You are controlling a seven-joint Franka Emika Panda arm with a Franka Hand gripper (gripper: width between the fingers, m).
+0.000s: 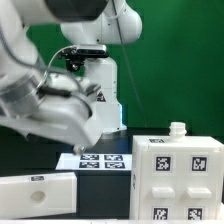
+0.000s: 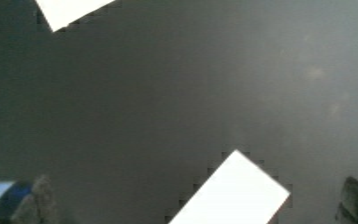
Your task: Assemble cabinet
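Handling: cabinet box [image 1: 178, 182] is judged rigid, light and smooth; a hold across a thin wall edge is advised.
Look: matte white, tags [image 1: 160, 165] on faces, knob [image 1: 178, 128] on top.
Place: set on counter [image 2: 158, 100], exterior view's right; slab panel [image 1: 35, 190] lies well apart.
End effector [image 2: 181, 200]: fingers spread, nothing held.

Two cabinet parts, well apart.
Matte white plastic cabinet box [image 1: 178, 180] stands upright at the exterior view's right, black-and-white square tags on its faces; long white slab panel [image 1: 35, 190] lies at the left.
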